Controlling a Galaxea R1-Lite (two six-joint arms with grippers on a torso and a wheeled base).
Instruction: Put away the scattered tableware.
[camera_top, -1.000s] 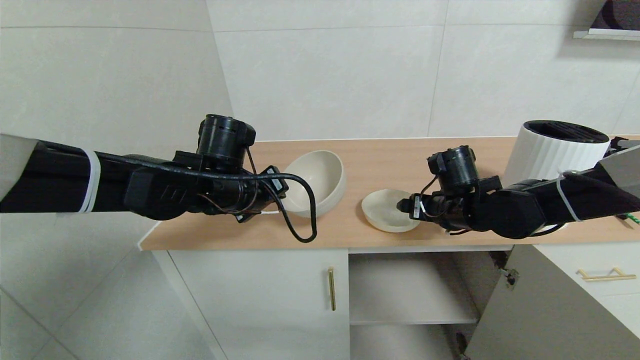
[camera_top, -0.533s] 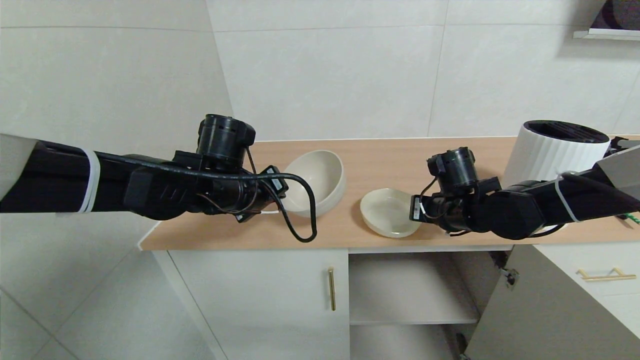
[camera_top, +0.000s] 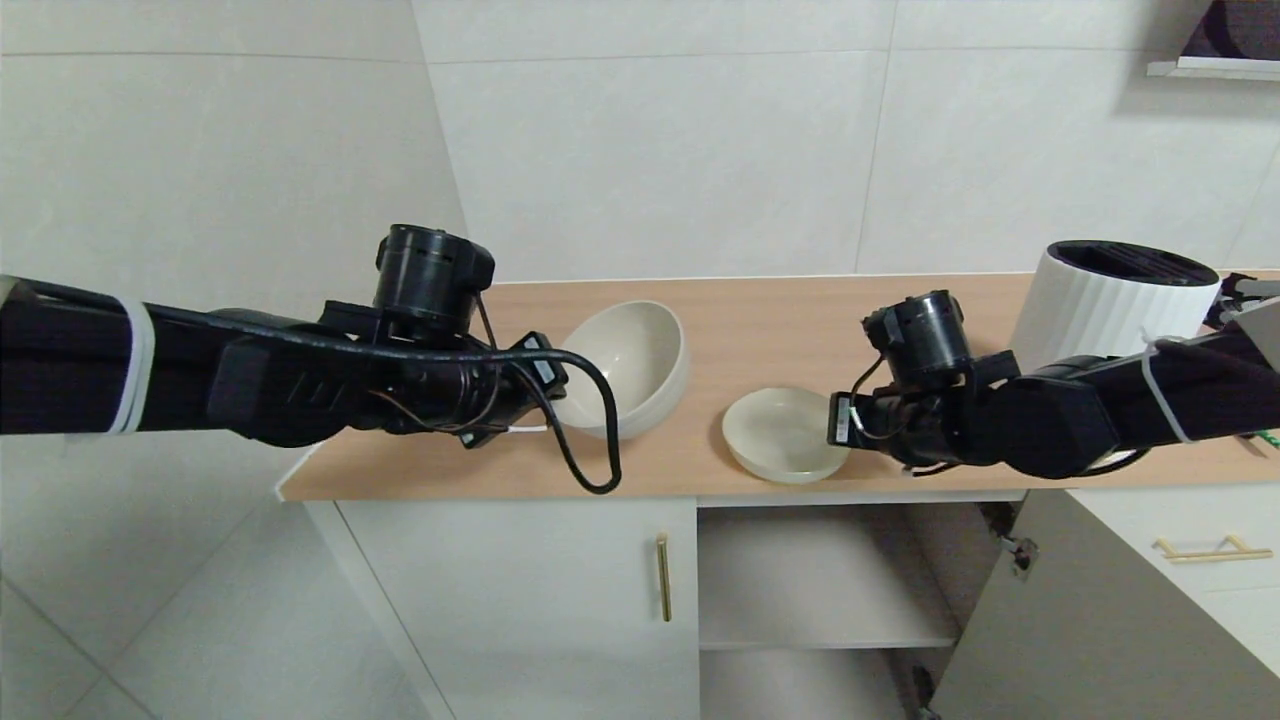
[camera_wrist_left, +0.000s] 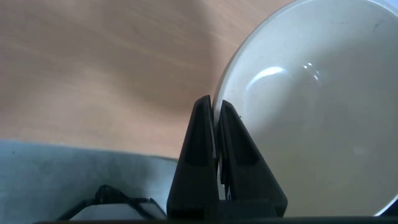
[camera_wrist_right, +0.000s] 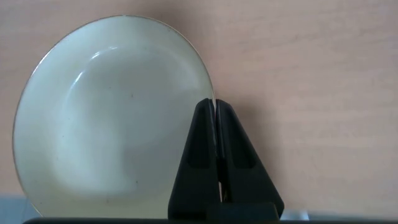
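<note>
- Desk (camera_top: 780, 320): carries both pieces near its front edge, above the open cabinet (camera_top: 815, 590), the likely put-away spot.
- Left arm (camera_top: 300, 370): stretched level over the desk's left end; left jaws clenched on the bowl rim.
- Right arm (camera_top: 1050, 425): level, reaching in from the right; right jaws clenched on the dish rim.
- Bowl (camera_top: 630, 365): tipped on its side, mouth toward the left arm; the rim pinch probably tilts it.
- Dish (camera_top: 785, 435): upright, right of the bowl, apart from it; lifted or resting, cannot tell.

Bright, even light; soft shadows; glare inside large bowl (camera_wrist_left: 311, 112)
</note>
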